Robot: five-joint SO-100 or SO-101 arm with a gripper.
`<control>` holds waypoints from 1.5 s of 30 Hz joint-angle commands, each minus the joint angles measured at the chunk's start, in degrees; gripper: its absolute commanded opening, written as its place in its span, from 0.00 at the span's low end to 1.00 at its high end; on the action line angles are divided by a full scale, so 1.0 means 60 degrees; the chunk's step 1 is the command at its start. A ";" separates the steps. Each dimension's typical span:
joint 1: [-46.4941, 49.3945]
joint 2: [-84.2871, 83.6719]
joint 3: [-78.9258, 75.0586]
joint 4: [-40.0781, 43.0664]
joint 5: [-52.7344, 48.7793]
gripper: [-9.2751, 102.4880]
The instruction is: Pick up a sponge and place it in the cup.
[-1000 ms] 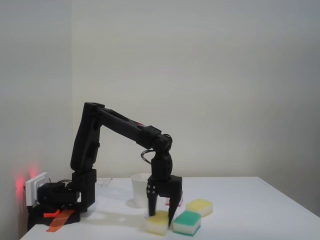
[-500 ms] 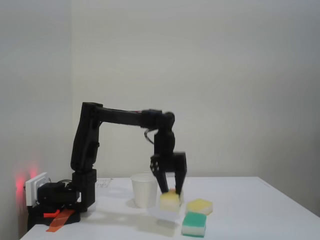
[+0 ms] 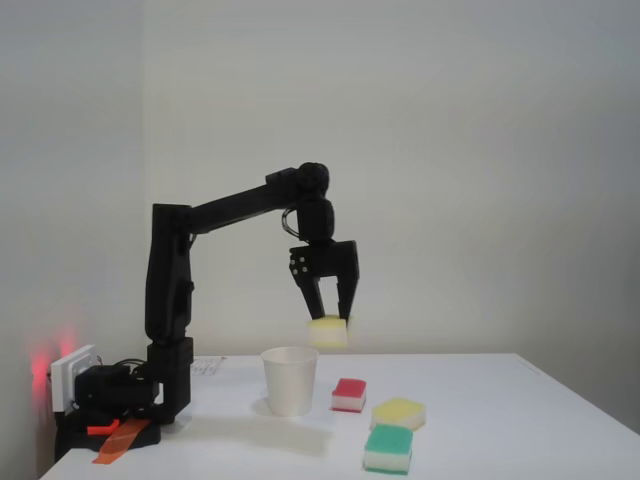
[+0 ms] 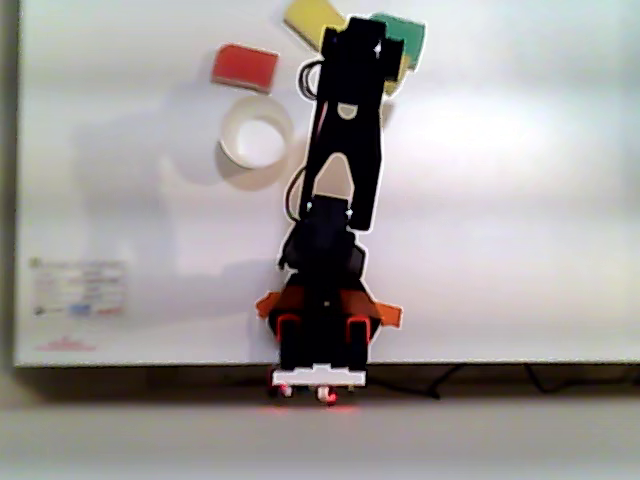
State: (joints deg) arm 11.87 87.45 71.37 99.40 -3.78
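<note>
A white table [image 3: 480, 400] stands before a plain pale wall. The gripper [image 3: 329, 322] hangs high above the table, its two fingers clenched on the sponge [image 3: 328, 332], which is held level in the air. The cup [image 3: 290, 380] stands below it and a little to the left in the fixed view, its mouth open upward, so I judge the arm must carry the sponge that way before lowering. A red sponge [image 3: 349, 394], a deeper-yellow sponge [image 3: 399, 411] and a green-topped sponge [image 3: 388, 447] lie to the right of the cup, not in the way
</note>
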 commanded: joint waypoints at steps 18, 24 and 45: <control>-0.3149 0.3076 0.3472 -0.0952 0.1362 0.08; -0.3677 0.3018 0.3809 -0.1465 0.1450 0.08; -0.4175 0.3706 0.5522 -0.2388 0.1421 0.08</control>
State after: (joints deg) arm -13.01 106.35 103.45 84.64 4.22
